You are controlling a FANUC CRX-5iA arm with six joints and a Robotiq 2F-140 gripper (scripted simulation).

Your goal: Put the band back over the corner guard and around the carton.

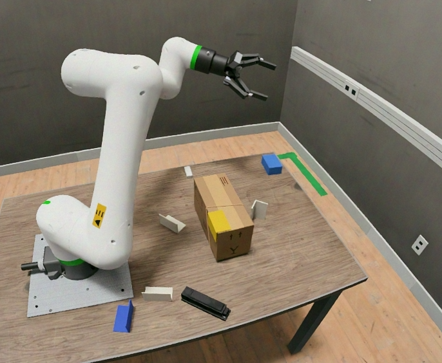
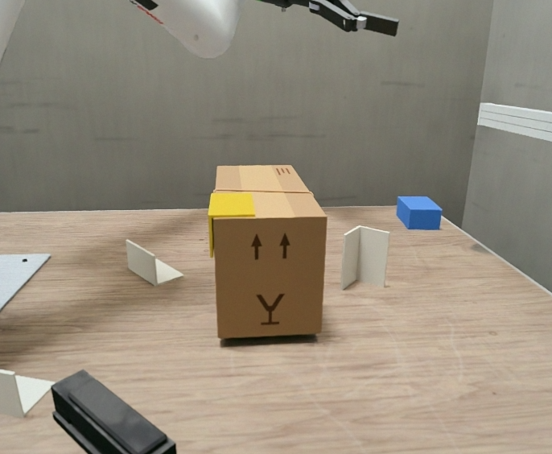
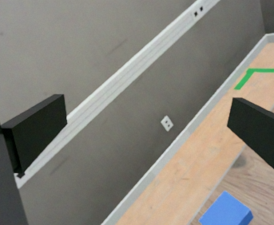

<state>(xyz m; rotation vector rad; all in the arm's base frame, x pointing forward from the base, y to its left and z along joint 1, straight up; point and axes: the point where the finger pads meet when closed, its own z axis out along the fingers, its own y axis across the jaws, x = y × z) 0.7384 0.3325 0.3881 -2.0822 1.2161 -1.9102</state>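
Note:
A brown carton [image 1: 229,238] [image 2: 269,273] stands on the table [image 1: 299,257], its arrow-marked end toward the exterior camera. A yellow corner guard [image 1: 218,221] [image 2: 231,204] sits on its upper left edge at that end. A thin tan band [image 1: 224,205] [image 2: 266,191] runs across the carton's top just behind the guard, not over it. My gripper [image 1: 269,81] [image 3: 148,110] is open and empty. It is high above the table's far side and points at the right wall, well away from the carton.
White angle pieces lie left [image 1: 171,223] [image 2: 149,266] and right [image 1: 259,208] [image 2: 364,256] of the carton and near the front edge [image 1: 157,293]. A blue block [image 1: 271,163] [image 2: 418,212] [image 3: 226,211], a blue angle [image 1: 124,316] and a black tool [image 1: 205,302] [image 2: 110,420] also lie on the table.

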